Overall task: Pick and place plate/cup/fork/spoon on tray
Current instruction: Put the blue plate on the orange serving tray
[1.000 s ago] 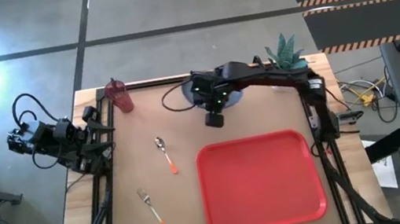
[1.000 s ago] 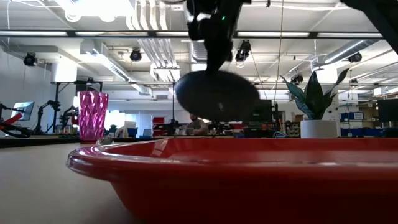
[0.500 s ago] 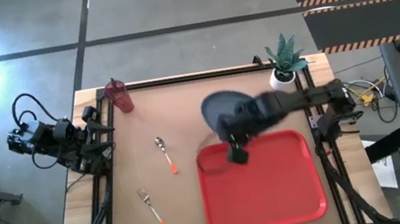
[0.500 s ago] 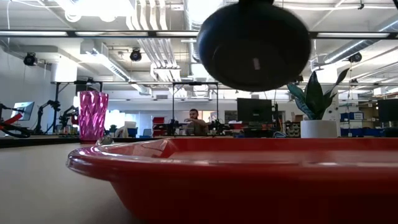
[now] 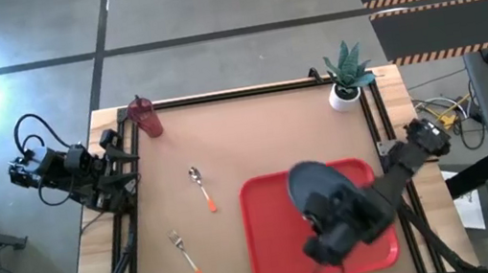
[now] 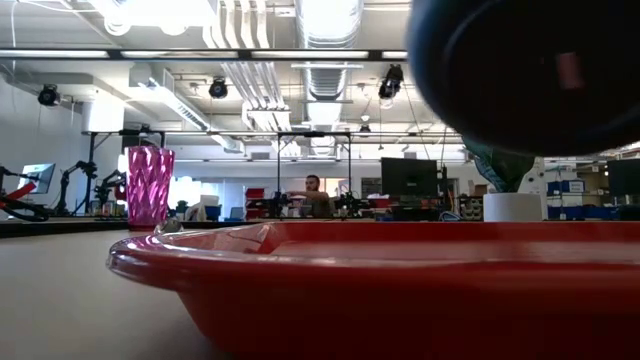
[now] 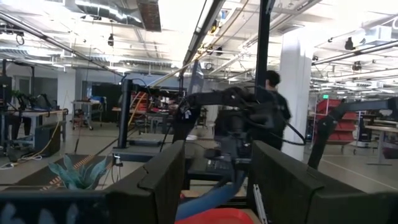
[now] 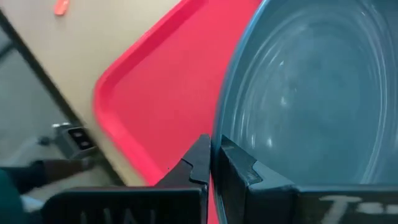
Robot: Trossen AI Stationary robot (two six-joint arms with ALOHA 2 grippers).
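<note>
Fingers (image 8: 202,163) of the right gripper (image 5: 326,240) are pinched tight on the rim of the plate (image 5: 321,185), which hangs above the red tray (image 5: 274,238), not resting on it. Farther out on the table lie the fork (image 5: 185,256) and spoon (image 5: 201,187), then the cup (image 5: 145,117) at the far corner. Left gripper (image 7: 211,180) sits off the table's left edge, fingers spread, gripping nothing.

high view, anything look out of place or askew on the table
Nothing stands out. The right pincer holds the plate by its rim above the tray. The spoon, fork and cup sit undisturbed.
</note>
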